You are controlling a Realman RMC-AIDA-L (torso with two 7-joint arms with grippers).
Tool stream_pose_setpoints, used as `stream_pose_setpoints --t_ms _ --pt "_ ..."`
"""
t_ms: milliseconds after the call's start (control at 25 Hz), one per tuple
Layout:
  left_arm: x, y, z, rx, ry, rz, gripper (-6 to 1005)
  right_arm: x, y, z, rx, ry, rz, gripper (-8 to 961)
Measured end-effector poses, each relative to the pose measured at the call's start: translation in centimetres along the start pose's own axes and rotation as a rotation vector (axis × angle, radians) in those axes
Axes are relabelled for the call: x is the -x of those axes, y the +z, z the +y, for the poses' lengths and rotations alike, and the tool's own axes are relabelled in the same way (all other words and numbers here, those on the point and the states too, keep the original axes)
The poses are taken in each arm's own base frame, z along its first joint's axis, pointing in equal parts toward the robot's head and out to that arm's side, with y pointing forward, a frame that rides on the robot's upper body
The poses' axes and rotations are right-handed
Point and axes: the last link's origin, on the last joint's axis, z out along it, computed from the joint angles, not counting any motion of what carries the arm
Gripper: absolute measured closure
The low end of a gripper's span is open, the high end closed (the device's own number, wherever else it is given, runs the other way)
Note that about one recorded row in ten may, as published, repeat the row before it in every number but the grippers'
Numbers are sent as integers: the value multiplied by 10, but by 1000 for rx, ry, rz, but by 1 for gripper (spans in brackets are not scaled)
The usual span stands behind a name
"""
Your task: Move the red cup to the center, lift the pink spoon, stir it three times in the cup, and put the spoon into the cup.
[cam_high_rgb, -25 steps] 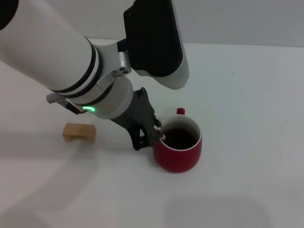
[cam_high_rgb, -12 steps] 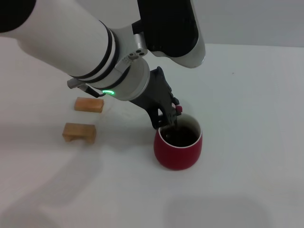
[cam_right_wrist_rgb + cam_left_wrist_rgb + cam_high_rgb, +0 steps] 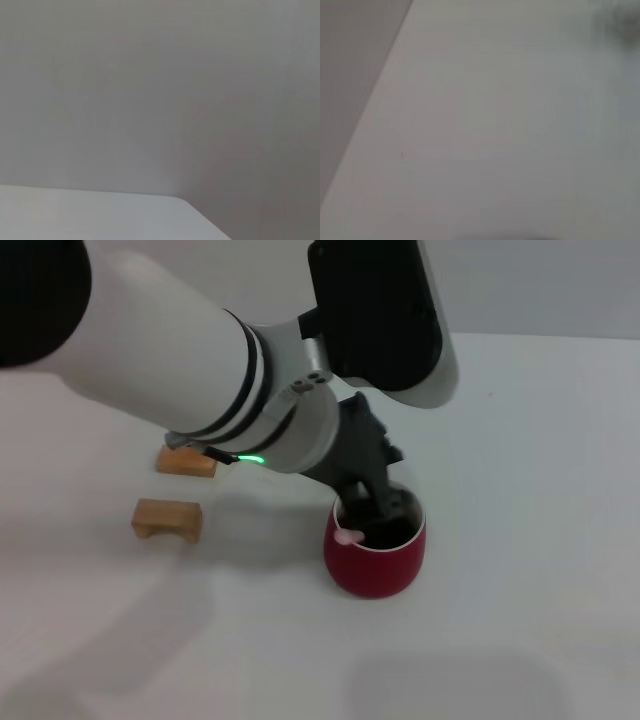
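Note:
The red cup point(image 3: 375, 568) stands on the white table near the middle of the head view. My left gripper point(image 3: 372, 506) reaches down from the left, with its dark fingers just above the cup's mouth. It is opening by the pink spoon point(image 3: 347, 536). Only the pale pink handle end shows at the cup's left rim; the metal bowl is hidden inside the cup. The left wrist view shows only blurred pale surface. My right gripper is out of view; its wrist view shows only a wall and a table corner.
Two small tan wooden blocks lie left of the cup, one nearer point(image 3: 167, 519) and one farther back point(image 3: 186, 462), partly under my left arm. The arm's bulk covers the table's upper left. The white table point(image 3: 520, 500) stretches to the right of the cup.
My left gripper moved right and back, from beside the cup's left wall to over its mouth. The spoon's pink end now shows at the left rim. The cup stayed put.

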Motion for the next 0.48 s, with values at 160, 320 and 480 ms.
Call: stream_pose_setpoints --t_ms 160,320,480 --pt "-19 -9 1 -94 13 151 688 0 0 0 0 0 -1 953" --pt "-36 -29 -7 -325 -50 479 576 1 0 -1 -2 3 -7 954" --pt "-38 -49 -18 -619 -130 787 437 4 -1 -1 -7 6 -32 954"
